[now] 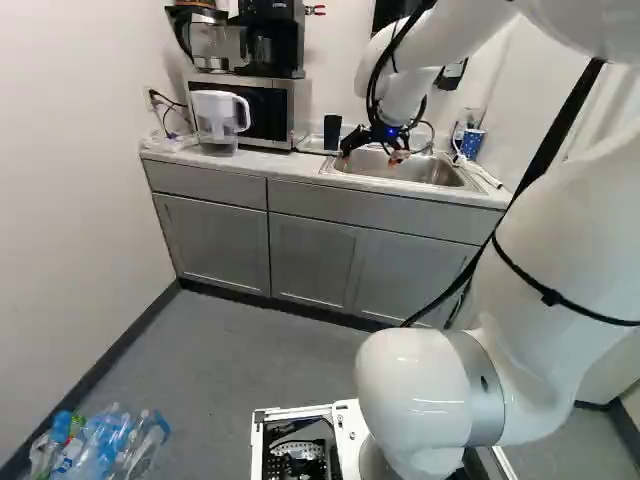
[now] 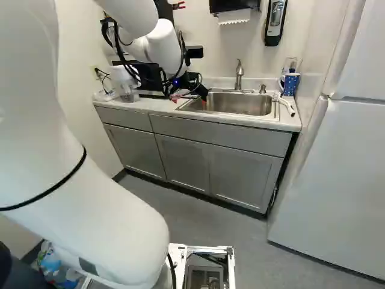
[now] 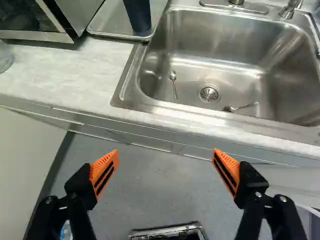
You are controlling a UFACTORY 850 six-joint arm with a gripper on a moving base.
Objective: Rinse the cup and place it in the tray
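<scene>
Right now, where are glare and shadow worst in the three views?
Wrist view: bright streaks across the metal sink, worst on its floor behind the drain; dark shadow under the microwave's front edge. Left base view: white highlights on the arm's rounded joint. Right base view: milder shine inside the sink.

- Open room straight down into the sink (image 3: pixel 240 55), between its walls.
- Low in there, near the drain (image 3: pixel 208 93), 2 utensils: spoon (image 3: pixel 173 80) and another (image 3: pixel 242 107).
- Blocking behind: faucet (image 2: pixel 239 72).
- Upright on the tray (image 3: pixel 112 19): dark cup (image 3: pixel 138 15), near the microwave (image 1: pixel 299 105).
</scene>
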